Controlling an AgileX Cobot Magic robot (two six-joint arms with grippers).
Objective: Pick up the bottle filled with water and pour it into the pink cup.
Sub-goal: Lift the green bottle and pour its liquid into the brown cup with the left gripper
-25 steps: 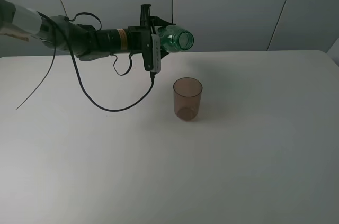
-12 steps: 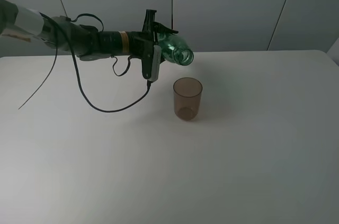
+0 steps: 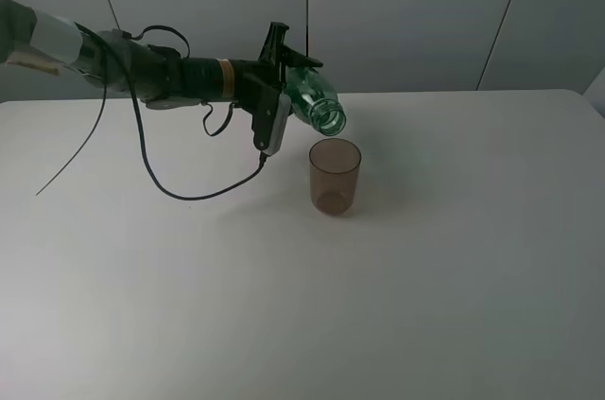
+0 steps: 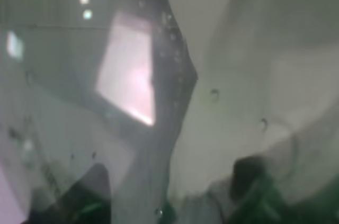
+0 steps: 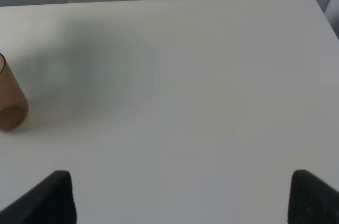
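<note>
The green-tinted bottle (image 3: 319, 103) hangs in the air, tilted, its open mouth pointing down and right, just above the rim of the pink cup (image 3: 335, 176). My left gripper (image 3: 287, 76) is shut on the bottle's body, with the arm reaching in from the left. In the left wrist view the bottle (image 4: 254, 192) fills the picture as a blurred green and grey surface. The cup stands upright on the white table (image 3: 454, 258). It also shows at the edge of the right wrist view as the cup (image 5: 9, 99). My right gripper (image 5: 180, 197) is open over bare table, far from both.
A black cable (image 3: 189, 194) loops from the left arm to its gripper, to the left of the cup. Grey wall panels stand behind the table's far edge. The right arm is outside the exterior high view.
The left wrist has rolled, tipping the bottle's mouth from almost level down toward the cup's rim. The cup has not moved.
</note>
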